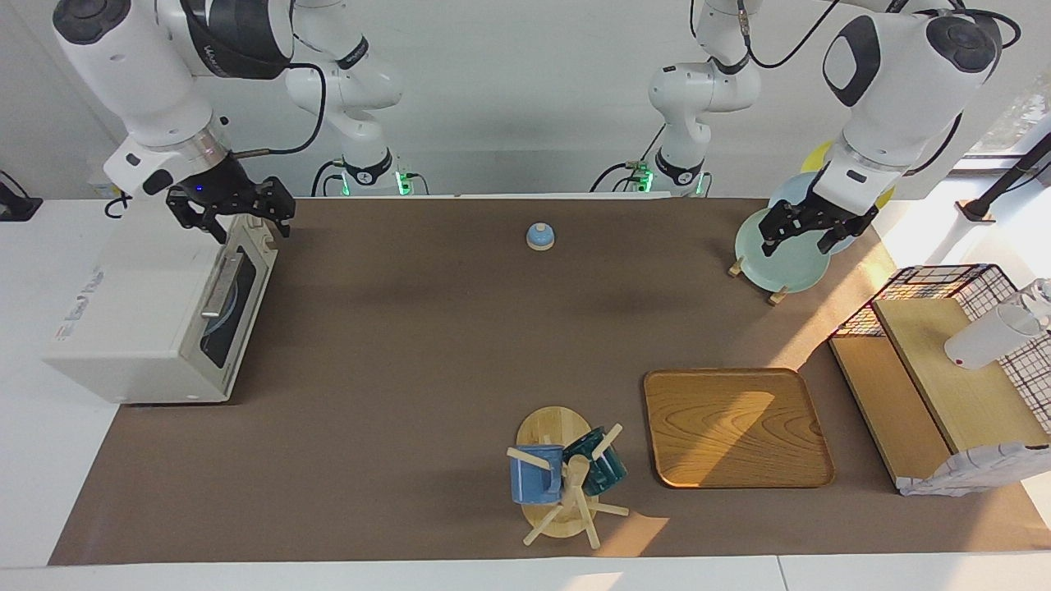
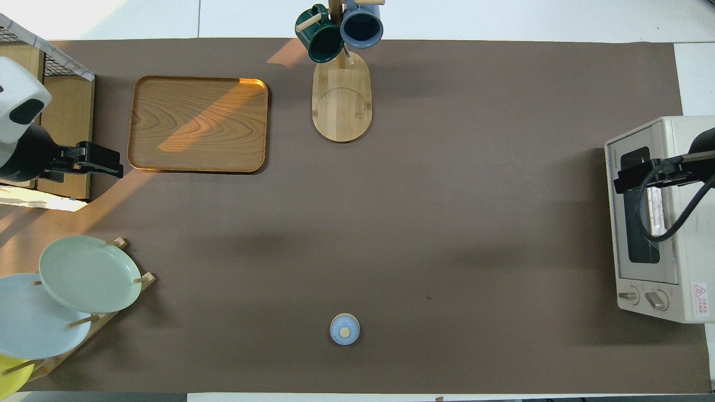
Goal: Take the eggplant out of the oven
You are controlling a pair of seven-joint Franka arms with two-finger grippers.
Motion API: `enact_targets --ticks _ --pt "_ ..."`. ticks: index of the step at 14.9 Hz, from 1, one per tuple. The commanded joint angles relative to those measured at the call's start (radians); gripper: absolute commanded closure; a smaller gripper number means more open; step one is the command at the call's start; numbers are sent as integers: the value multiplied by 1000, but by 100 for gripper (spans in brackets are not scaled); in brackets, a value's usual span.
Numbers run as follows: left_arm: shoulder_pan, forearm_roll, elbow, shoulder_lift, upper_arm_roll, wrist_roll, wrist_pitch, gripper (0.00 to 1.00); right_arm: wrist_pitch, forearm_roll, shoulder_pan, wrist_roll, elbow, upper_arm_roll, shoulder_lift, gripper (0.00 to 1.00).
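The off-white oven stands at the right arm's end of the table, and its dark glass door with the metal bar handle is closed. It also shows in the overhead view. The eggplant is hidden; I cannot see it through the door. My right gripper is open and empty, just above the oven's top front edge over the door. My left gripper is open and empty, raised between the plate rack and the tray at the left arm's end, and waits.
A wooden tray and a mug tree with two mugs stand farther from the robots. A rack of plates is near the left arm. A small blue lidded pot is near the robots. A wire shelf stands at the left arm's end.
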Motion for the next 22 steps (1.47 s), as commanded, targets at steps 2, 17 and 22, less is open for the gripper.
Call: enact_targets --ticks 2,17,22 --pt "5 14 -26 -26 -2 7 8 0 0 9 -3 17 -6 3 -15 0" --pt "5 14 -26 -26 -2 7 11 0 125 -78 -12 12 -125 -5 -60 100" --pt "5 14 -26 -26 -2 7 8 0 253 -208 -29 42 -223 -5 -55 100"
